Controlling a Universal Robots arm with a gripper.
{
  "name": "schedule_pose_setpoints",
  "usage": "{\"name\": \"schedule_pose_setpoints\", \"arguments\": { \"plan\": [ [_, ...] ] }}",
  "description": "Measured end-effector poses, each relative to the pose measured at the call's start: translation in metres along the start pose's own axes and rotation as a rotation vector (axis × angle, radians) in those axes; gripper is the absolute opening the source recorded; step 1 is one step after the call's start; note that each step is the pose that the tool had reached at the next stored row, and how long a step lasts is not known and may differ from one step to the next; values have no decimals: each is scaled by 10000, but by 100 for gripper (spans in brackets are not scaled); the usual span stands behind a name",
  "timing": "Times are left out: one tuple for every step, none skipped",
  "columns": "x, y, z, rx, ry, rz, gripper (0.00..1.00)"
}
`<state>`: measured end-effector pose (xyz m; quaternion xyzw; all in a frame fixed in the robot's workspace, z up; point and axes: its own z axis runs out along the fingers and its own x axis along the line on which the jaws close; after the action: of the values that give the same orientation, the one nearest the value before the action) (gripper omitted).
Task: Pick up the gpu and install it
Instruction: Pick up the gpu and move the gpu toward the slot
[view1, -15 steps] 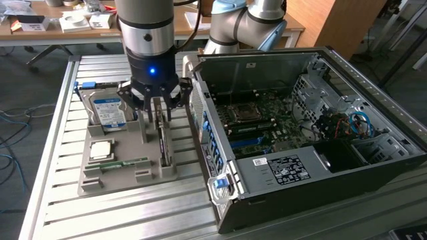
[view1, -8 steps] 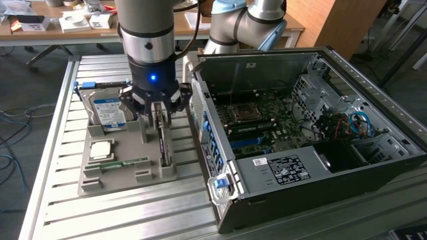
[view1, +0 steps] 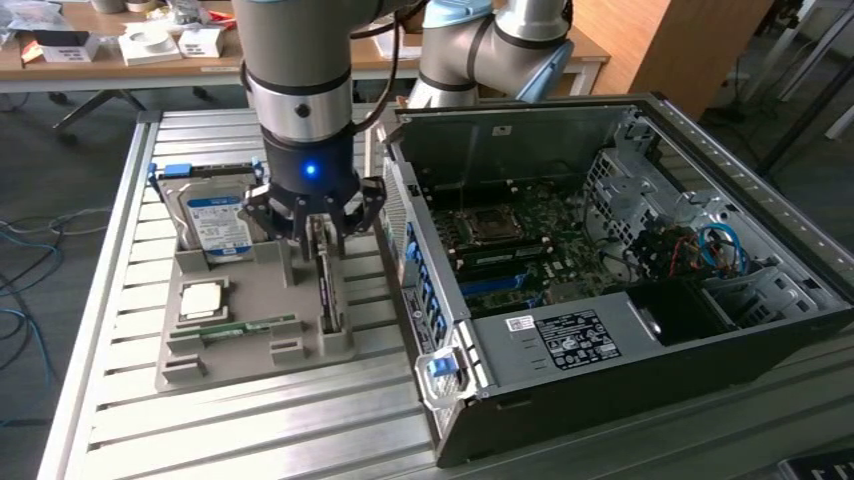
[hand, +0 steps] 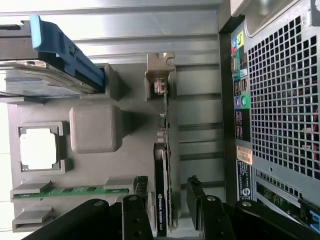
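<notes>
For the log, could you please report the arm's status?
Gripper open, straddling the gpu. It stands on edge in the gray holder, not yet lifted. Hard drive and open computer case alongside.

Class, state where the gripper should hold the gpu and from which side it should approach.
Hold the gpu by its upper long edge, a finger on each flat face, coming straight down from above. It stands on edge in a slot of the grey holder, leaving that edge free.
</notes>
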<state>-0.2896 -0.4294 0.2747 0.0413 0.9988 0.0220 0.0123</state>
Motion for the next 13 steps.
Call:
{"name": "schedule_pose_setpoints", "arguments": {
  "plan": [
    [0, -1, 13, 1, 0, 0, 44],
    [0, -1, 18, 1, 1, -1, 44],
    [0, -2, 22, 1, 1, -1, 44],
    [0, -2, 32, 1, 1, -1, 44],
    [1, -3, 48, 0, 1, -2, 44],
    [2, -4, 65, 1, 3, -3, 44],
    [2, -5, 81, 0, 2, -3, 44],
    [3, -5, 94, 0, 4, -2, 44],
    [3, -5, 102, 0, 5, -2, 44],
    [4, -5, 101, 3, 9, -1, 44],
    [3, -5, 108, 2, 8, -1, 44],
    [4, -6, 122, 0, 7, 0, 44],
    [5, -7, 140, 1, 7, -1, 44]
  ]
}}
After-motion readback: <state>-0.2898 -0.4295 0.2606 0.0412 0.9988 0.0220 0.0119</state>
